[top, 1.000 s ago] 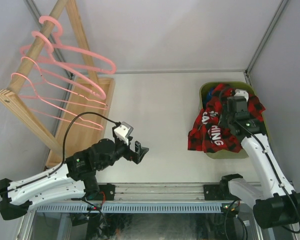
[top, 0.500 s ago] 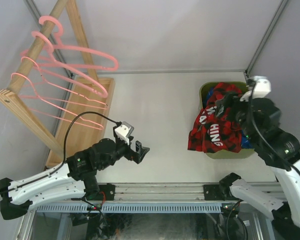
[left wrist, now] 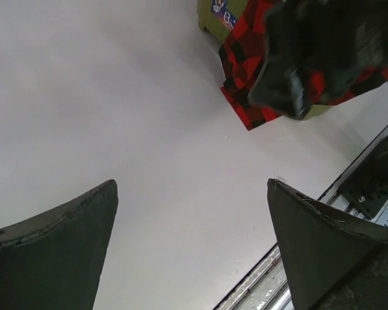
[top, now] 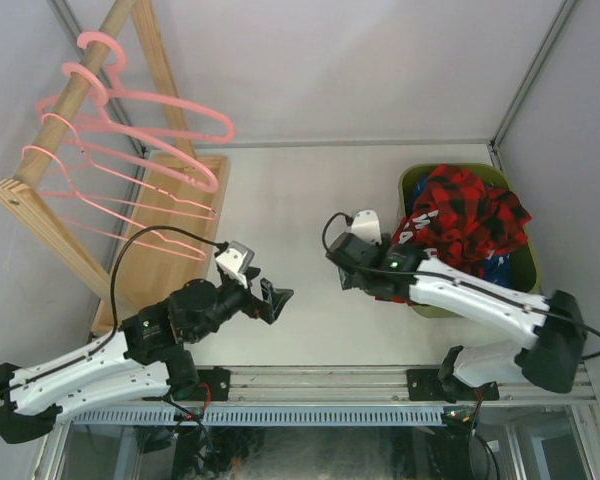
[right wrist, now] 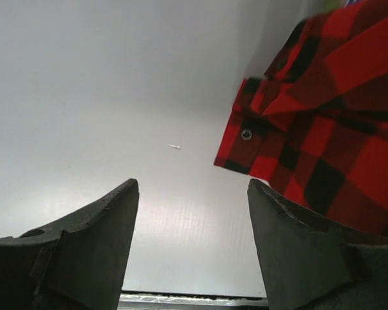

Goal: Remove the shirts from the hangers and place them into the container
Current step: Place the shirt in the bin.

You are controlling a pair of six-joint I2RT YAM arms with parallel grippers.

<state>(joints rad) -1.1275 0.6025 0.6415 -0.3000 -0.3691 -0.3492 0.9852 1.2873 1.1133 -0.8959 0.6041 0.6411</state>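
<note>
The white desk [top: 300,190] fills the cell, and a wooden rack [top: 170,215] stands on its left side with a slanted rail [top: 55,120]. The pink hangers [top: 130,135] hang from that rail by their hooks. The olive-green container [top: 528,275] sits at the desk's right edge. It is heaped with the red-black plaid shirt [top: 465,210], whose white lettering shows at the left. One cuffed end of that shirt drapes over the container's left rim toward the desk. A patch of blue cloth [top: 496,263] shows under it at the near side.

The right arm reaches in low from the near right, so the right claw [top: 342,262] hovers over bare desk just left of the container. It is released, fingers apart with nothing between them, and the hanging cuff is beside it. The left claw [top: 278,300] hangs over the desk near the front left, well apart from the container, spread wide and holding nothing
</note>
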